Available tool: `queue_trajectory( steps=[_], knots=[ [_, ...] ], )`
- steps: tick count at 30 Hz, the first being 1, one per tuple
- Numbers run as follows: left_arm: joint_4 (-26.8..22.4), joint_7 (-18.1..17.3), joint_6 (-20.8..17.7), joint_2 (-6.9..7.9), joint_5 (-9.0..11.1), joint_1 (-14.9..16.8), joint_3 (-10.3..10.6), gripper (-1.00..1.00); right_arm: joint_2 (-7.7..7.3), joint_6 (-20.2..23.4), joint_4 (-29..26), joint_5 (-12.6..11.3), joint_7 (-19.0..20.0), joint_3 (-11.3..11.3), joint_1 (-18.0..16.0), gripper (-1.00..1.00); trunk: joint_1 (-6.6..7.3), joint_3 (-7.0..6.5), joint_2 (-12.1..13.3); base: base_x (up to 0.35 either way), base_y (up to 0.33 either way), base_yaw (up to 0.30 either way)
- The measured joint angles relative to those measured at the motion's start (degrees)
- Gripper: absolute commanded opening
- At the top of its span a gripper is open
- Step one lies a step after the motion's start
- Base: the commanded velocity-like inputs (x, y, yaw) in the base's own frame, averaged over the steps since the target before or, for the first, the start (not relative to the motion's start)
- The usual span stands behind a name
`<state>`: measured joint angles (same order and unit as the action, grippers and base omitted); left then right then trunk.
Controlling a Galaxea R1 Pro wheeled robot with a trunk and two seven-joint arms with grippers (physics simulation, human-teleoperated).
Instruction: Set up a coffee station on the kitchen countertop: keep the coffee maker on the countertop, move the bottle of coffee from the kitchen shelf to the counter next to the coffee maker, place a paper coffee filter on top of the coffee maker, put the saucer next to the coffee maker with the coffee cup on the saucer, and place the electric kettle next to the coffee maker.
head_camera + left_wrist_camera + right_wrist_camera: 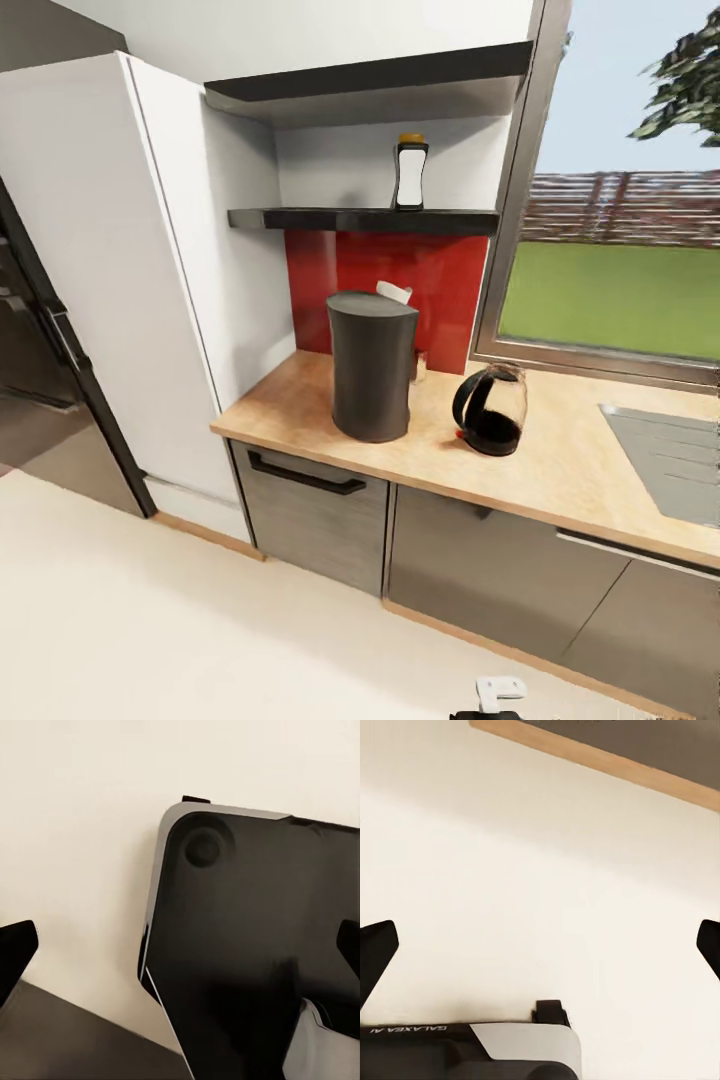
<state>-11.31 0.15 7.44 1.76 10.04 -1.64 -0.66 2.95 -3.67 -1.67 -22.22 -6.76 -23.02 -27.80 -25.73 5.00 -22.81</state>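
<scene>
I count one dark coffee maker and one electric kettle on the single wooden countertop, one bottle of coffee on the lower of two black shelves, one window, and one sink.

Your paper filter is mostly hidden behind the coffee maker; only a white tip shows. Sink is cut by the right frame edge. Something small behind the coffee maker, against the red backsplash, is too small to identify.
</scene>
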Motion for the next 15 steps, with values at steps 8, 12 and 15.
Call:
queue_trajectory(
  steps=[8,12,15],
  knots=[
    [-0.06,-0.02,0.00,-0.21,0.00,0.00,0.00,1.00,0.00,0.01,0.01,0.00,0.00,-0.04,0.00,1.00,-0.02,0.00,0.00,0.056,0.325,-0.266],
    [-0.09,-0.05,-0.06,-0.26,0.00,0.00,0.00,1.00,0.03,0.01,0.05,0.00,0.05,-0.05,0.00,1.00,-0.02,0.00,0.00,0.002,0.337,-0.266],
    [-0.09,-0.06,-0.08,-0.20,0.00,0.00,0.00,1.00,0.01,0.00,0.04,0.00,0.06,-0.02,0.06,1.00,-0.02,0.00,0.00,0.000,0.337,-0.266]
  ],
)
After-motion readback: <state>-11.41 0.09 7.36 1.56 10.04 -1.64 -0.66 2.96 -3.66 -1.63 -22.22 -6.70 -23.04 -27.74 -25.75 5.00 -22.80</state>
